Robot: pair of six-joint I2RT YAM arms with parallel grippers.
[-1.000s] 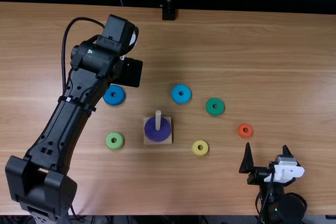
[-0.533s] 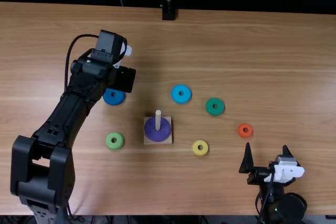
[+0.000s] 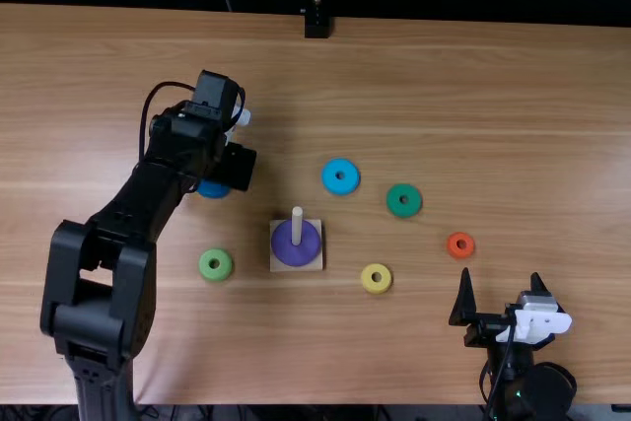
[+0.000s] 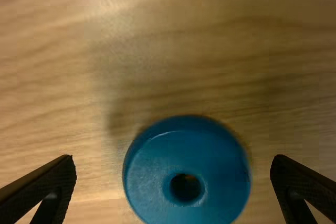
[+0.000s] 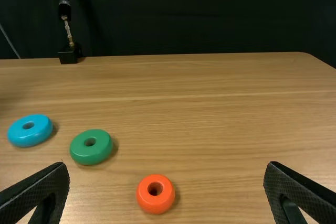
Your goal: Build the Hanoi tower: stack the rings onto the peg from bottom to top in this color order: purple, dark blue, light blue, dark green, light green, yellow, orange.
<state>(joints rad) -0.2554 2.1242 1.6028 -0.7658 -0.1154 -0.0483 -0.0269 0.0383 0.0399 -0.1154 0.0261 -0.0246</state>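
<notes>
your left fingers (image 4: pixel 48 183) stand wide, to either side of the dark blue ring (image 4: pixel 149 187), which lies flat on the bench (image 3: pixel 444 96); that spread should let you lower around it without knocking it. the purple ring (image 3: pixel 297 254) sits around the peg (image 3: pixel 297 225) as the bottom layer, so dark blue looks like your next pick. your right fingers (image 5: pixel 46 183) are wide too, holding nothing, probably parked aside to leave you the middle. the light blue ring (image 3: pixel 330 177), dark green ring (image 3: pixel 393 206), light green ring (image 3: pixel 207 259), yellow ring (image 3: pixel 368 285) and orange ring (image 3: pixel 454 249) lie well apart, giving you gripping room. centre the dark blue one before closing, or it could skid.
</notes>
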